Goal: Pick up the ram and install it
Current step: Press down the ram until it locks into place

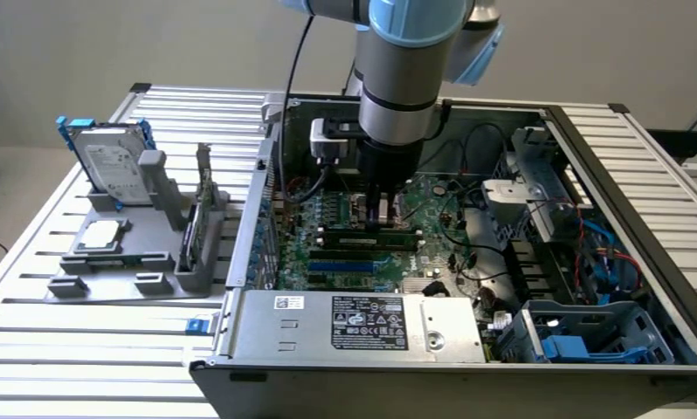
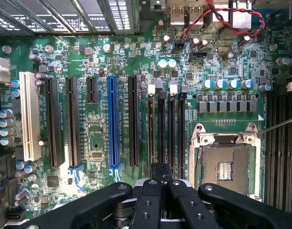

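On the exterior view's left, the slatted worktop (image 1: 45, 349) carries a grey holder (image 1: 150, 262) with a hard drive (image 1: 104, 161) and a square processor chip (image 1: 101, 234), both well clear of the work.

In the open computer case (image 1: 628, 175), the end effector (image 1: 380, 220) is clenched and low over the motherboard (image 2: 98, 138). The ram (image 1: 339, 231) appears to lie along the black slots (image 2: 171, 133) just beneath it. It is not gripped, but I cannot tell whether it is pressed.

If the stick sits slightly skewed, downward force could bend it or leave one end unlatched.

Further back, the open processor socket (image 2: 225, 164) lies just beside the slots, so a sideways slip could strike it. Loose cables (image 1: 488, 253) crowd that side.
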`<state>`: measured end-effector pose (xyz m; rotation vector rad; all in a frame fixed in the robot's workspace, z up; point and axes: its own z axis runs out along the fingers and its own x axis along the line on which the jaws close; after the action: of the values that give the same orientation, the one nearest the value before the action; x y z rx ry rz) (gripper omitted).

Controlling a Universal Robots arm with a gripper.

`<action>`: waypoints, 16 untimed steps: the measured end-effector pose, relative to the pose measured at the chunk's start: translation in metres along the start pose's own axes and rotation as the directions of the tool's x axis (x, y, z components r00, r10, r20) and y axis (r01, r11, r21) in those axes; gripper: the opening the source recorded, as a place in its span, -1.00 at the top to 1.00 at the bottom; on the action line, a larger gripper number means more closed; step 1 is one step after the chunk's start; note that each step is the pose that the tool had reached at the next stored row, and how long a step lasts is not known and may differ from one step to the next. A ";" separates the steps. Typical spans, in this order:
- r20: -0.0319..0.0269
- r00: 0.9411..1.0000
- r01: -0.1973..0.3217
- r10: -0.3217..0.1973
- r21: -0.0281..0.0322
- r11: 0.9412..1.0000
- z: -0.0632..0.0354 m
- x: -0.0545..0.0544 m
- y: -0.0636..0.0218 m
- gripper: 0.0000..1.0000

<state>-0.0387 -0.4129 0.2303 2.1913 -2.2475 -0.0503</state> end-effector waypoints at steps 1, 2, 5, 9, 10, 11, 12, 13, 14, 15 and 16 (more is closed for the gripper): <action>0.000 1.000 0.001 -0.001 0.000 1.000 0.0003 0.000 0.0000 0.79; 0.000 1.000 0.001 -0.001 0.000 1.000 0.0006 0.000 -0.0001 0.79; 0.000 1.000 0.003 -0.003 0.000 1.000 0.0015 0.000 0.0000 0.79; -0.001 1.000 0.005 -0.005 0.000 1.000 0.0031 0.000 -0.0001 0.79; 0.000 1.000 0.005 -0.005 0.000 1.000 0.0038 0.000 -0.0002 0.79; 0.000 1.000 0.006 -0.006 0.000 1.000 0.0043 0.000 -0.0002 0.79; -0.001 1.000 0.006 -0.006 0.000 1.000 0.0048 0.000 -0.0001 0.79; -0.001 1.000 0.007 -0.007 0.000 1.000 0.0052 0.000 -0.0001 0.79; -0.001 1.000 0.007 -0.007 0.000 1.000 0.0057 0.000 -0.0001 0.79; -0.001 1.000 0.007 -0.007 0.000 1.000 0.0058 0.000 -0.0001 0.79; -0.001 1.000 0.008 -0.008 0.000 1.000 0.0059 0.000 -0.0002 0.79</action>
<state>-0.0387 -0.4130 0.2244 2.1993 -2.2385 -0.0499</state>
